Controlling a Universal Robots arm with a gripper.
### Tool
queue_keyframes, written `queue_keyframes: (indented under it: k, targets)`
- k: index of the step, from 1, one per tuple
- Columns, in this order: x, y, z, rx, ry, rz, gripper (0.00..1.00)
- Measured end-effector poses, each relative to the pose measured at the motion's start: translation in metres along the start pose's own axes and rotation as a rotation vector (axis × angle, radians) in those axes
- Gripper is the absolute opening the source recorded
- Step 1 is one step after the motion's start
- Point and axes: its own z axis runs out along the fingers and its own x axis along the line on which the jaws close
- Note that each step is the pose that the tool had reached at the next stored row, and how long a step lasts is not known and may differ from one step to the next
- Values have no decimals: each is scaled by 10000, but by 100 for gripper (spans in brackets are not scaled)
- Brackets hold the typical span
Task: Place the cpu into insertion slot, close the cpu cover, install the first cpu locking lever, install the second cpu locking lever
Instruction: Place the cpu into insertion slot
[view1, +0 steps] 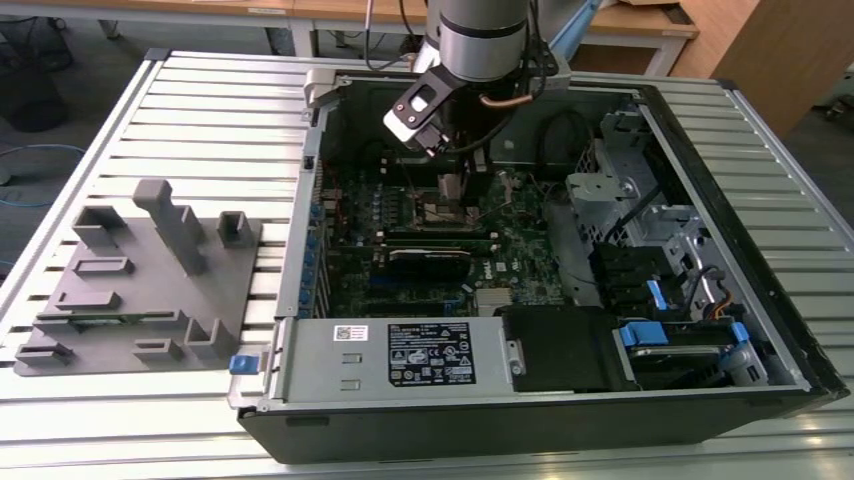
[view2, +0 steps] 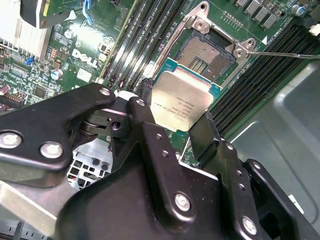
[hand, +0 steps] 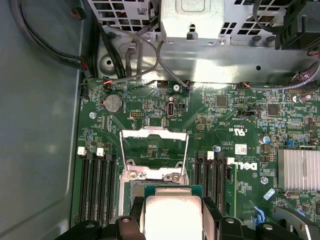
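The black two-finger tool (view2: 175, 114) grips the small flat silver-grey square cpu (view2: 182, 100) by two opposite edges, near the dark square insertion slot (view2: 205, 55), which in the exterior view lies at twelve o'clock from the white-labelled power supply (view1: 400, 355). The chip seems light, stiff, fragile underneath: edges only.

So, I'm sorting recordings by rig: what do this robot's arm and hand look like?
Silver-grey cylindrical arm with a copper-coloured cable loop and a white-and-black box near its end. Matte black hand: angular linked fingers, silver screw heads.
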Motion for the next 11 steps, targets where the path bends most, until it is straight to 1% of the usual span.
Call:
queue_keyframes:
  k: [4, 11]
  targets:
    - [0, 0, 5, -2, 3, 1, 54]
    - [-1, -6, 67, -1, 1, 0, 54]
